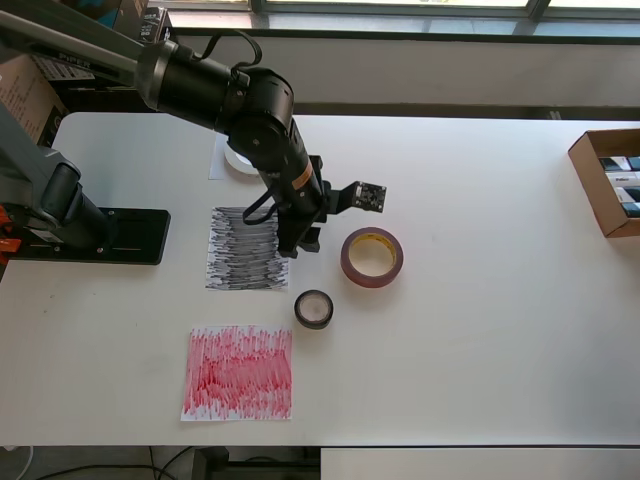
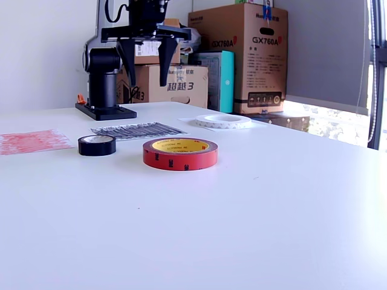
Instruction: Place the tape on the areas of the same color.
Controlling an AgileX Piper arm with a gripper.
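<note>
The white roll (image 1: 238,160) lies on the plain white sheet (image 1: 217,157), partly hidden by the arm; it also shows in the exterior view (image 2: 222,121). The maroon roll (image 1: 372,257) (image 2: 180,153) and the small black roll (image 1: 314,309) (image 2: 97,145) lie on bare table. The black-scribble sheet (image 1: 245,250) (image 2: 138,130) and the red-scribble sheet (image 1: 238,372) (image 2: 33,141) carry nothing. My gripper (image 1: 300,242) (image 2: 146,65) is open and empty. It hangs above the table at the black-scribble sheet's right edge in the overhead view, left of the maroon roll.
The arm's black base plate (image 1: 95,236) sits at the overhead view's left. An open cardboard box (image 1: 603,182) stands at the right table edge. Stacked cardboard boxes (image 2: 239,57) stand beyond the table in the exterior view.
</note>
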